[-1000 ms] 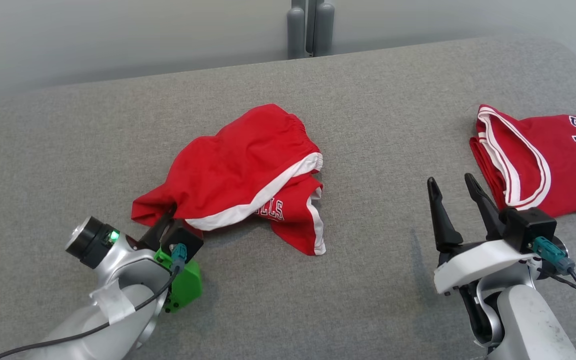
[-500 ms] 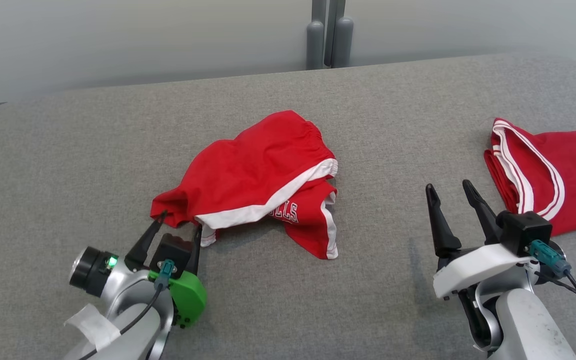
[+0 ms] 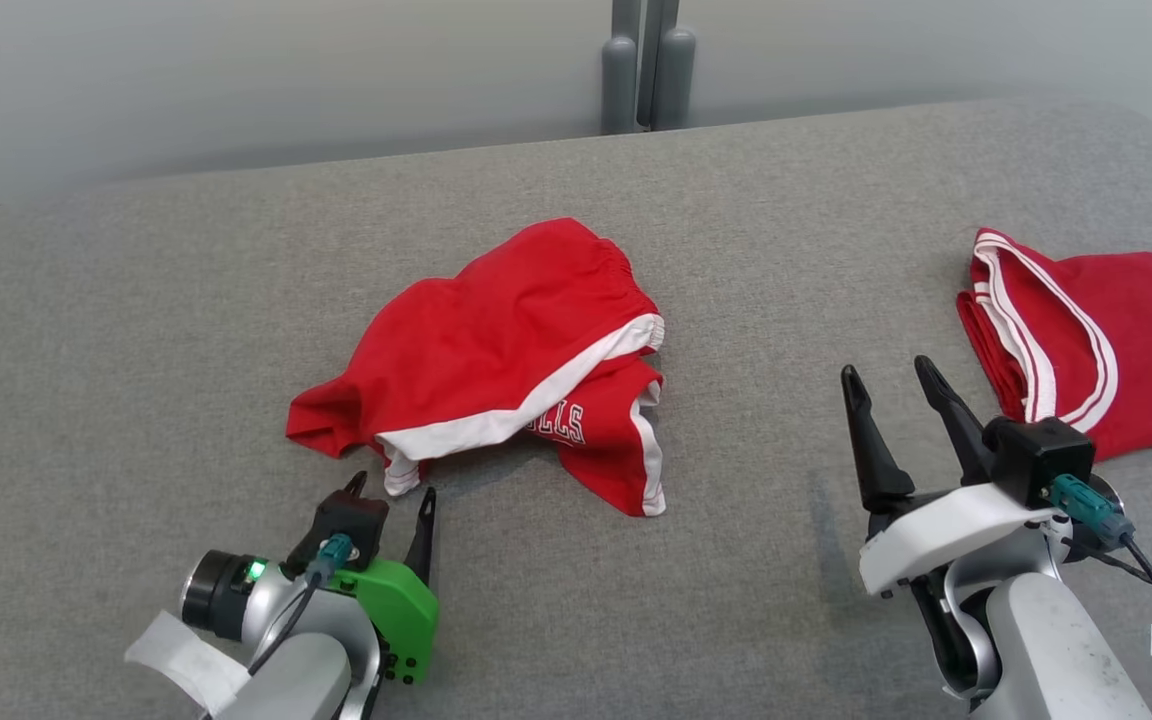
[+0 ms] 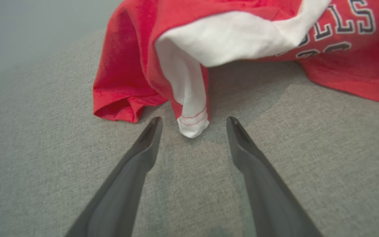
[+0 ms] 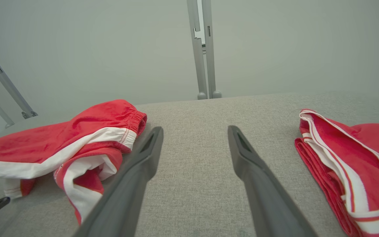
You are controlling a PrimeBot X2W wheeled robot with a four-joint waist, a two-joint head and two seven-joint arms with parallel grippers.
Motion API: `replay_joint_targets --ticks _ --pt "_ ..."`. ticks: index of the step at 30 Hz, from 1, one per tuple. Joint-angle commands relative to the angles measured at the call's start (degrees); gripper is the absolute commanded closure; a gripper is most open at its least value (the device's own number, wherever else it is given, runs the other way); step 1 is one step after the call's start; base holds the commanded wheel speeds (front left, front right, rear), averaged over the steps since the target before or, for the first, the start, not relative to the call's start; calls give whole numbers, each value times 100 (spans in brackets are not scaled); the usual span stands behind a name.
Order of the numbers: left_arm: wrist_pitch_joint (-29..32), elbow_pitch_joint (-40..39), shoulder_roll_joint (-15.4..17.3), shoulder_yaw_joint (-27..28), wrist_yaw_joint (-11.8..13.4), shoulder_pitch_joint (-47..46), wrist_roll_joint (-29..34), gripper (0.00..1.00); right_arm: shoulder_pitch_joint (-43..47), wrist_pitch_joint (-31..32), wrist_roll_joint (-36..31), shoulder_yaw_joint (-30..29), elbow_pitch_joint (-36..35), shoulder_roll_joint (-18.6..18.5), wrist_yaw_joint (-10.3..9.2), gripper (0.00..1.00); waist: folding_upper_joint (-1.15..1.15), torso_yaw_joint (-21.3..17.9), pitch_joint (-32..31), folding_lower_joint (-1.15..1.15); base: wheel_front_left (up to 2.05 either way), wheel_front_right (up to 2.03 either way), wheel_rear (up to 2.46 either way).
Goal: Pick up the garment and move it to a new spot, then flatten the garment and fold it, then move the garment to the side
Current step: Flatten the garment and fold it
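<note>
Both grippers empty, we note. Left gripper (image 3: 392, 488): jaws spread, a white hem corner of the red shorts (image 3: 496, 340) just off its tips. Right gripper (image 3: 885, 368): spread over grey cushion (image 3: 186, 300). Shorts crumpled mid-cushion; folded red jersey (image 3: 1116, 340) far right.

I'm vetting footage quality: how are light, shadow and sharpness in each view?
Head view: soft even light, no glare, faint shadow under the shorts. Left wrist view: upper cloth slightly soft. Right wrist view: flat light, grey surface weave crisp.
</note>
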Motion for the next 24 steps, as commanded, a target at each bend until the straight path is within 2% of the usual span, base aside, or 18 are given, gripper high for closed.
replay_joint_targets --ticks 1,4,5,6,7,8,11,14,18,24 --pt "-29 185 -53 52 -48 -141 -73 0 -64 11 -23 -14 -27 -13 -3 0 0 -131 77 0 0 0 0" --pt "-56 499 -113 127 -138 -264 -111 1 -79 7 -46 -61 -36 -12 -3 0 0 -209 127 0 0 0 0" --pt "-66 595 -145 154 -178 -295 -140 24 -80 3 -45 -77 -39 -11 -3 0 0 -225 141 0 0 0 0" --pt "-79 684 -182 187 -224 -325 -174 53 -79 -6 -54 -93 -38 -11 -3 0 0 -236 151 0 0 0 0" --pt "-76 767 -200 214 -265 -359 -181 69 -81 -11 -57 -107 -37 -11 -3 0 0 -246 160 0 0 0 0" --pt "-82 840 -214 232 -297 -393 -191 100 -86 -17 -61 -117 -37 -11 -3 0 0 -252 167 0 0 0 0" --pt "-111 999 -210 275 -412 -463 -157 100 -76 -39 -62 -167 -48 -11 -3 0 0 -228 181 0 0 0 0" --pt "-124 1027 -162 298 -422 -478 -85 100 -59 -41 -73 -213 -52 -11 -3 0 0 -174 184 0 0 0 0" --pt "-121 870 82 305 -371 -462 175 100 -27 -70 -57 -258 -41 -12 -3 0 0 -30 182 0 0 0 0" --pt "-123 633 619 163 -285 -341 590 100 -9 -88 -3 -244 23 -12 -3 0 0 180 166 0 0 0 0"
